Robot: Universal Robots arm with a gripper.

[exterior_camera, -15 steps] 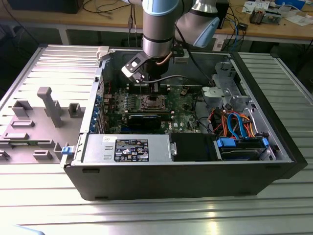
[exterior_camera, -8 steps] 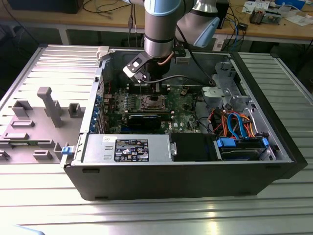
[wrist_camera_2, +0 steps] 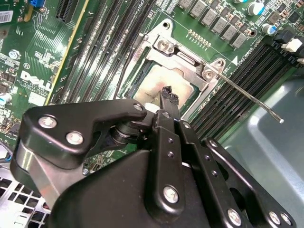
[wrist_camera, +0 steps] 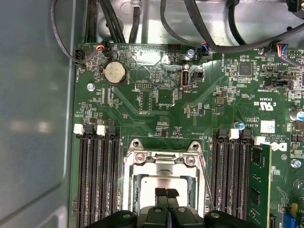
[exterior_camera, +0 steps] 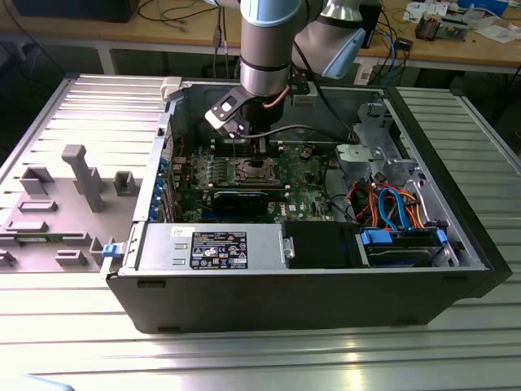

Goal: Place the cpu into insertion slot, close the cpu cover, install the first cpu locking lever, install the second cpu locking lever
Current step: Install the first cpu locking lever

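Dull silver cpu (wrist_camera: pixel 147 183) flat under square metal cpu cover (wrist_camera: pixel 161 168); black hand (wrist_camera: pixel 166 191) pinched narrow, fingertips together.

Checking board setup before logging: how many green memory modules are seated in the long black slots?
1: a green memory module stands in the long black slots beside the silver metal cpu cover; slot ends are partly hidden.

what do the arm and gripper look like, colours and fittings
The arm is a silver-grey metal tube with pale blue joint caps, and a pale box is mounted at its wrist. The gripper is matt black: flat linkage bars pinned with silver screws, narrowing to two slim fingers with ribbed tips.
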